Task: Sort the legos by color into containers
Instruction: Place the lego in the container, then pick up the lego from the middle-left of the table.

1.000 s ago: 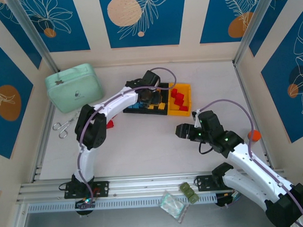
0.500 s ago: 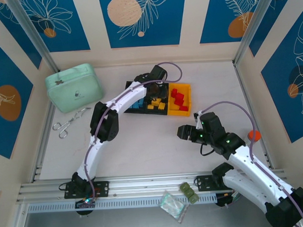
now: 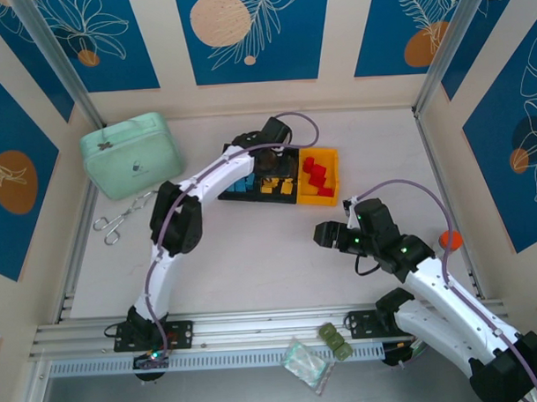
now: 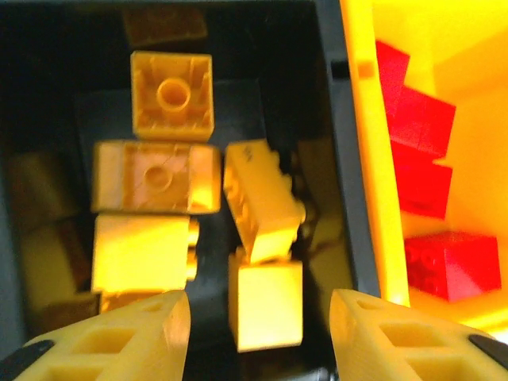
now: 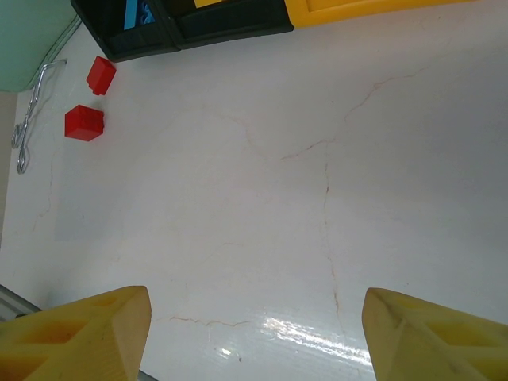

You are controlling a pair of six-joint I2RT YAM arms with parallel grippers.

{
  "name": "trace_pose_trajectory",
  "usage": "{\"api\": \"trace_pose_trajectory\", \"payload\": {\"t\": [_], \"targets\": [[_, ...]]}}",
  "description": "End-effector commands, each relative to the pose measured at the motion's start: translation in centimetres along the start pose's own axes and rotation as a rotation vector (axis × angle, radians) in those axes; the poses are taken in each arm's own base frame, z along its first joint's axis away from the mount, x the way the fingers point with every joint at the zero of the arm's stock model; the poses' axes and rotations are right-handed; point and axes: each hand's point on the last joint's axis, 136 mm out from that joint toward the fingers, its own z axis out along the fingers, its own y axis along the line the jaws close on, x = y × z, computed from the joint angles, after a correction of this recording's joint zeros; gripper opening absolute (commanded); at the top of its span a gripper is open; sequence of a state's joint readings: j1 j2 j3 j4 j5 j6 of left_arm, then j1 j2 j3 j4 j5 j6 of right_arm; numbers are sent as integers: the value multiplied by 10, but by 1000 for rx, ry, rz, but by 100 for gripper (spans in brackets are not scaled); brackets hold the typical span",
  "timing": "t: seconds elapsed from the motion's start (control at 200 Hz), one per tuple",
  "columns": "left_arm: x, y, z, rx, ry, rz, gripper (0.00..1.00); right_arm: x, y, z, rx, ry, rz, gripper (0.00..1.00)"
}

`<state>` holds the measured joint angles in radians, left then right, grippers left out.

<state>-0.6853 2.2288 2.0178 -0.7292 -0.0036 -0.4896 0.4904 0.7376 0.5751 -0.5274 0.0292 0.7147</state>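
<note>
The containers stand in a row at the back: a black bin holding blue legos, a black middle bin and an orange-yellow bin with red legos. My left gripper hangs open low over the middle bin. A yellow brick lies between its fingers with a gap on each side, among several yellow legos. My right gripper stands open over bare table, nothing between its fingers. Two red legos lie loose on the table near the black bins.
A mint-green case sits at the back left, with metal scissors in front of it. An orange-red cap lies right of the right arm. An olive-green lump and a clear bag rest at the near rail.
My left gripper has reached over the middle bin and its jaws have parted, letting go of the yellow brick. The right arm has barely moved.
</note>
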Motion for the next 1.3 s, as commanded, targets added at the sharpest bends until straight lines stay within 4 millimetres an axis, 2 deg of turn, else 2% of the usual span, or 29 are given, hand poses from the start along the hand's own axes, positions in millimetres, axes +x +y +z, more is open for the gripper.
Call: {"api": "trace_pose_trajectory", "payload": {"t": [0.0,0.16,0.405,0.8,0.97,1.101,1.191,1.296], "targets": [[-9,-5,-51,22,-95,35,51,-1,13,0,-49,13,-24,71],[19,18,-73,-29,-94,58,51,-4,28,3,-80,25,-71,71],[69,72,-95,-131,-73,21,54,-3,59,10,-124,58,-169,71],[126,159,-127,-281,-98,-164,63,18,104,37,-188,152,-304,71],[149,205,-126,-389,-72,-259,66,24,113,46,-186,179,-338,71],[154,230,-120,-462,-69,-301,70,26,115,49,-189,187,-343,71],[157,243,-112,-498,-59,-332,73,28,114,49,-186,191,-339,71],[156,245,-98,-483,-47,-350,74,29,111,49,-175,193,-332,71]]}}
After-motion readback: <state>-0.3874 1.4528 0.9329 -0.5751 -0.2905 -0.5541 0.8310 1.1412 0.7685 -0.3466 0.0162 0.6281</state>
